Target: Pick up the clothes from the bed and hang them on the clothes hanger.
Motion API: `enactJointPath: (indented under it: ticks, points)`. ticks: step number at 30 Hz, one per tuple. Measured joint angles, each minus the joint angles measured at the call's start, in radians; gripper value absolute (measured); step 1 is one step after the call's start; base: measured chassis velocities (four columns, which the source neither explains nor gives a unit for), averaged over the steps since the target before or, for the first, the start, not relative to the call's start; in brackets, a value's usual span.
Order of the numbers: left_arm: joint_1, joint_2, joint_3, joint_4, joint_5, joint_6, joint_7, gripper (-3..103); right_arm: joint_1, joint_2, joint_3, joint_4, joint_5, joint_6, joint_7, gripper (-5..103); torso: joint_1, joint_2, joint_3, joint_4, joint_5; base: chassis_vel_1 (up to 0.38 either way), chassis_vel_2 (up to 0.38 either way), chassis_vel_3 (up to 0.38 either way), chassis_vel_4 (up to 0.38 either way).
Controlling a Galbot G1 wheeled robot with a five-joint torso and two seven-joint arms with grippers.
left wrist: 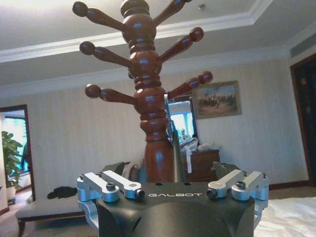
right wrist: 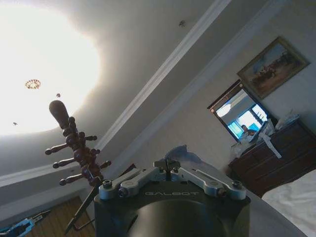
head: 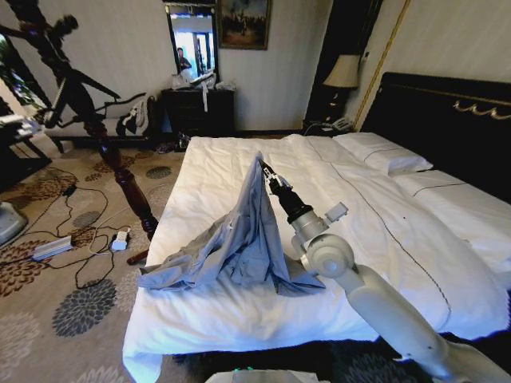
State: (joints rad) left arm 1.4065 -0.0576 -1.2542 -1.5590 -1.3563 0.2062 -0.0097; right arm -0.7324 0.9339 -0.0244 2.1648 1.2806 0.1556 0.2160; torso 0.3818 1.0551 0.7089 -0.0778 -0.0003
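Clothes (head: 239, 243): one grey-blue shirt, pulled up into a tent shape off the white duvet of the bed (head: 383, 239), peak at roughly 12 o'clock of the heap, lower hem and a sleeve still spread on the duvet toward 8 o'clock near the bed's foot-side edge. Right gripper (head: 263, 166) sits at the peak, arm reaching in from 5 o'clock across the mattress; jaws pressed together, pinching a fold of the shirt. In the right wrist view the same gripper (right wrist: 170, 164) shows its linkages drawn inward with a bit of pale fabric (right wrist: 180, 153) bunched at the tips, camera pointing up at the ceiling. Left gripper (left wrist: 174, 148) is up near the coat stand (left wrist: 148, 89), trunk of the stand directly behind it; its fingers are spread wide, holding nothing, with a thin dark vertical piece showing between them, the clothes hanger (left wrist: 177, 163), seen edge-on, so detail is poor. In the head view the coat stand (head: 96, 128) leans at about 10 o'clock from the shirt, on the carpet beside the bed, well apart from the shirt.
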Motion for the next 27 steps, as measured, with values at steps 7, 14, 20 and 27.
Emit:
enactJointPath:
  ticks: [7, 14, 20, 27]
  points:
    - [0.078, 0.197, -0.051, 0.123, -0.083, -0.007, -0.007, 100, -0.025, 0.058, -0.008, -0.031, -0.042, -0.003, -0.010, 0, 0.000, 0.000, 0.000, -0.0003, 0.0001, 0.000, 0.000, 0.000, 0.000]
    - [0.087, 0.289, -0.067, 0.191, -0.092, 0.017, 0.010, 100, -0.060, 0.070, -0.001, -0.022, -0.055, -0.010, 0.000, 0, 0.000, 0.000, 0.000, -0.0004, 0.0005, 0.000, 0.000, 0.000, 0.000]
    - [0.047, 0.090, -0.033, -0.024, -0.146, -0.006, -0.044, 100, -0.107, 0.059, 0.023, 0.000, -0.071, -0.012, 0.008, 0, 0.000, 0.000, 0.000, -0.0003, 0.0010, 0.000, 0.000, 0.000, 0.000]
    - [-0.082, -0.200, 0.276, -0.181, 0.065, -0.115, -0.100, 100, -0.140, 0.038, 0.031, 0.008, -0.089, -0.012, 0.011, 0, 0.000, 0.000, 0.000, 0.0006, -0.0007, 0.000, 0.000, 0.000, 0.000]
